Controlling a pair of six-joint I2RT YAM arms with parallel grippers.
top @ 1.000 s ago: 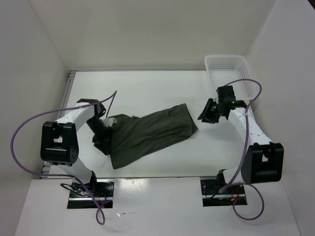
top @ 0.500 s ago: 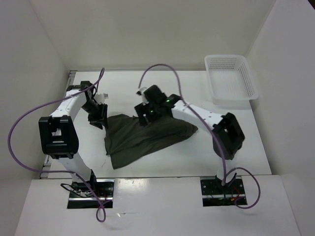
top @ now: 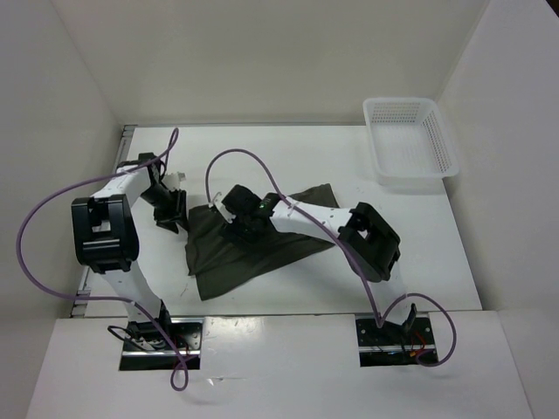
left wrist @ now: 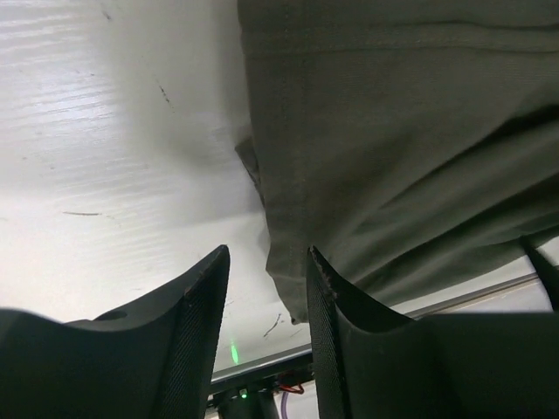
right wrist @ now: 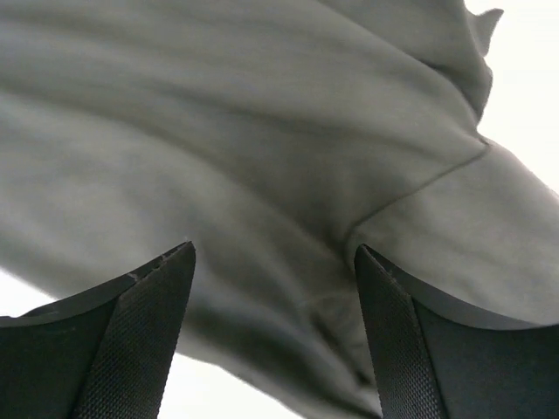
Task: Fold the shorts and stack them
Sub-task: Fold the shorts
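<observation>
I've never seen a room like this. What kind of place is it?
Probably a robot lab booth: plain white walls around a table, a left arm and right arm bolted at its edge, shorts between them.

The flat white table [top: 288, 157] carries two things. The wrinkled dark olive-green cloth shorts [top: 236, 262] lie spread on its middle-left part. The white plastic mesh basket [top: 415, 182] stands at the far right corner, well apart from them.

The dark olive-green, soft cloth shorts [top: 234, 260] lie flattened but wrinkly on the white tabletop [top: 288, 157], left of centre. They slant from a near-left corner to a far-right corner, with stitched seams showing.
</observation>
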